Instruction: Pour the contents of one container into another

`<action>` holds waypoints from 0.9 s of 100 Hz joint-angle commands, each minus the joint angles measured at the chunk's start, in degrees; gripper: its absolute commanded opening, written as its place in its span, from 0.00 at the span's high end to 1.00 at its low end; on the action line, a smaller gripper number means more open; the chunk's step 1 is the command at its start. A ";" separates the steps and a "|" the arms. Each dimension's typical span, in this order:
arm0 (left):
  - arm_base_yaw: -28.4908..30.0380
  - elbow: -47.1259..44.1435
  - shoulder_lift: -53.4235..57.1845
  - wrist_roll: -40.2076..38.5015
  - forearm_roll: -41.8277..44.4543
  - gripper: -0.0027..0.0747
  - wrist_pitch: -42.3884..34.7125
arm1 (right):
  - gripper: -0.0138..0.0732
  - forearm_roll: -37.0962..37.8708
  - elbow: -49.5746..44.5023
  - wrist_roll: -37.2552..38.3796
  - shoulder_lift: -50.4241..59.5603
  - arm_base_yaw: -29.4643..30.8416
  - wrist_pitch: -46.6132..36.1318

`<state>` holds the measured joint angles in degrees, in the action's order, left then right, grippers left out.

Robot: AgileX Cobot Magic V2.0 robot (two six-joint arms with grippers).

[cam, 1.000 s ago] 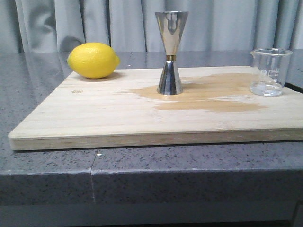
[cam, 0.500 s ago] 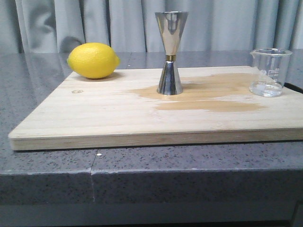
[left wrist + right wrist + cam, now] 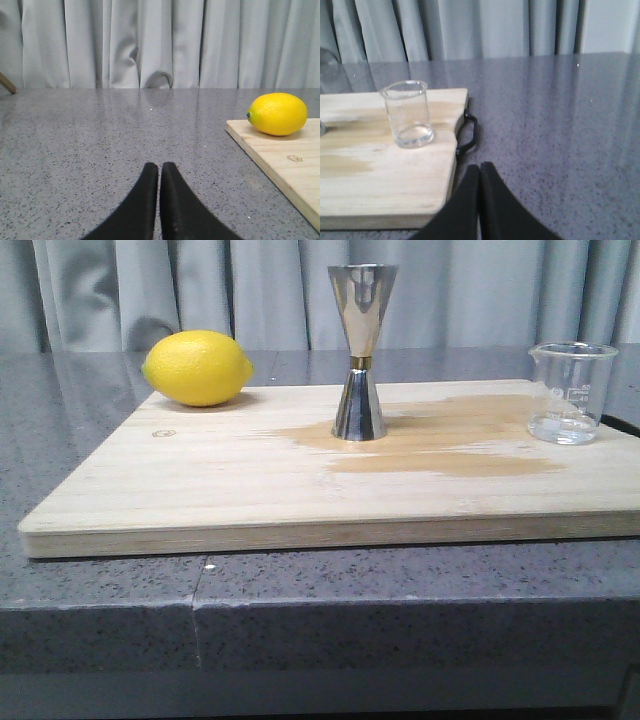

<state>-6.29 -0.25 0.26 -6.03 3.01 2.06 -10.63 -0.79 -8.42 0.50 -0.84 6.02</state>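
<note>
The small clear glass beaker (image 3: 570,392) stands upright at the right end of the wooden board (image 3: 200,485), with a little clear liquid at its bottom. In the right wrist view the beaker (image 3: 409,114) is ahead of my right gripper (image 3: 480,168), which is shut and empty beside the board's edge. The tall steel jigger (image 3: 360,350) with a gold waist band stands upright mid-board. My left gripper (image 3: 160,167) is shut and empty over the grey counter, off the board's other end. Neither gripper shows in the front view.
A yellow lemon (image 3: 196,367) lies at the board's far left corner. A darker wet-looking stain (image 3: 450,440) spreads between jigger and beaker. A black handle (image 3: 469,133) sticks out from the board's right side. Grey curtains (image 3: 200,290) hang behind the counter (image 3: 100,610).
</note>
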 commanded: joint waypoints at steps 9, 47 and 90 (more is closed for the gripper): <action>0.09 -2.00 1.41 -0.38 -0.42 0.99 -4.25 | 0.93 -0.02 -1.44 -0.52 1.16 0.40 -7.20; 0.09 -2.00 1.41 -0.38 -0.42 0.99 -4.25 | 0.93 12.57 -1.44 15.20 1.16 0.40 -9.94; 0.09 -2.00 1.41 -0.38 -0.42 0.99 -4.25 | 0.93 15.46 -1.44 17.39 1.16 0.40 -10.06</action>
<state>-6.29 -0.25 0.26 -6.03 3.01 2.06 4.07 -0.79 8.94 0.50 -0.64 0.93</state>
